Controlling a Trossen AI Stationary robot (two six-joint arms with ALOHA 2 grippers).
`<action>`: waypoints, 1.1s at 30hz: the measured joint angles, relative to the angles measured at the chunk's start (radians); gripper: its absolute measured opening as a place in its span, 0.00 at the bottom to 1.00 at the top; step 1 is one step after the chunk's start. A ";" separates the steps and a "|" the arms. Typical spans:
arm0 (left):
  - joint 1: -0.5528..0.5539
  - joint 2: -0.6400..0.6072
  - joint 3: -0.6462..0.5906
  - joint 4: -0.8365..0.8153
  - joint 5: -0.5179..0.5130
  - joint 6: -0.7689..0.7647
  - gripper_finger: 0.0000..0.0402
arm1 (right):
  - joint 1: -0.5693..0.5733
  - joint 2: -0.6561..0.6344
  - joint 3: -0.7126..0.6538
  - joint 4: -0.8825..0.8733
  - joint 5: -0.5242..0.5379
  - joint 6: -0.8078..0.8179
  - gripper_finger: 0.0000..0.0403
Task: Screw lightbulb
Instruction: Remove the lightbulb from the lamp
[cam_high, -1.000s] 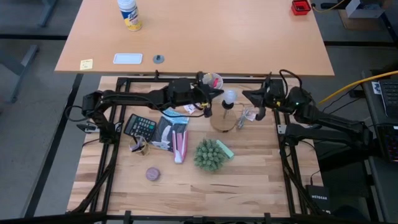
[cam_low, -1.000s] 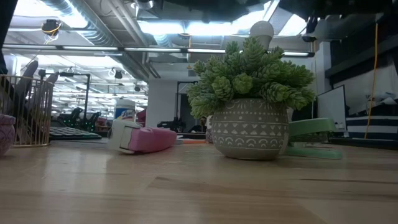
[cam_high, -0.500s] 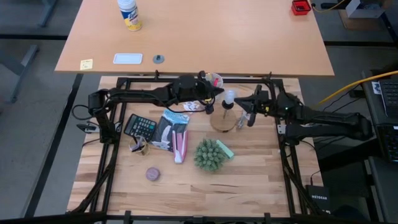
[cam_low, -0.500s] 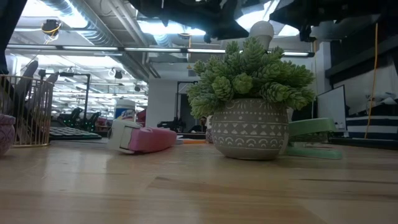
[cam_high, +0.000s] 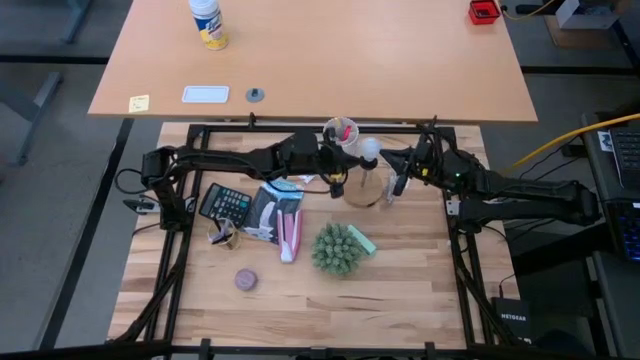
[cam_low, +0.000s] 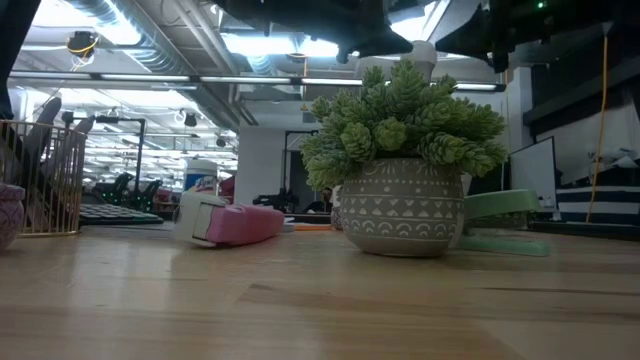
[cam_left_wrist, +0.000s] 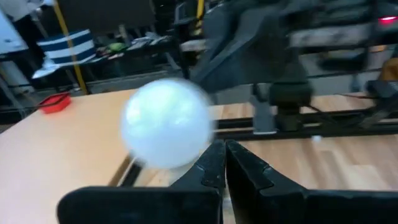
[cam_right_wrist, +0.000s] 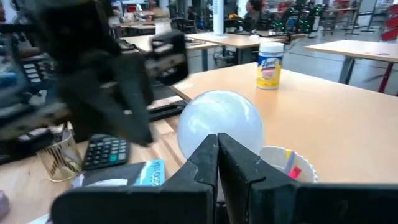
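The white frosted lightbulb (cam_high: 369, 150) stands upright over the round wooden disc (cam_high: 365, 192) at the table's far middle. It also shows in the low view (cam_low: 424, 52) above the plant. My left gripper (cam_high: 337, 179) is shut at the disc's left side, with the bulb (cam_left_wrist: 166, 130) just beyond and beside its fingertips (cam_left_wrist: 211, 163). My right gripper (cam_high: 396, 185) is shut at the disc's right side, with the bulb (cam_right_wrist: 219, 123) right behind its fingertips (cam_right_wrist: 208, 157). The bulb's screw base is hidden. My left gripper is shut beside the bulb; I cannot tell whether it touches the bulb or the disc. My right gripper is shut beside the bulb's glass; its own fingers hide the place, and I cannot tell whether it touches anything.
A potted green plant (cam_high: 338, 250) stands near of the disc. A pink stapler (cam_high: 290, 232), a calculator (cam_high: 226, 203), a wire basket (cam_high: 222, 235) and a brownish puck (cam_high: 245, 280) lie to the left. A white cup with pens (cam_high: 342, 131) stands behind the bulb.
My right gripper has moved toward the table's left, closer to the bulb and disc. My left gripper has shifted slightly toward the bulb. In the low view both dark arms now crowd around the bulb's top.
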 joint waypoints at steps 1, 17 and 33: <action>-0.005 0.000 0.000 0.001 0.001 0.000 0.01 | 0.000 0.002 0.000 -0.004 0.004 -0.006 0.04; -0.023 -0.002 0.000 0.137 -0.065 0.056 0.01 | 0.001 -0.033 -0.001 -0.001 -0.033 -0.009 0.04; 0.104 0.022 0.000 0.134 -0.005 -0.094 0.01 | 0.000 -0.011 -0.001 -0.043 -0.033 -0.034 0.04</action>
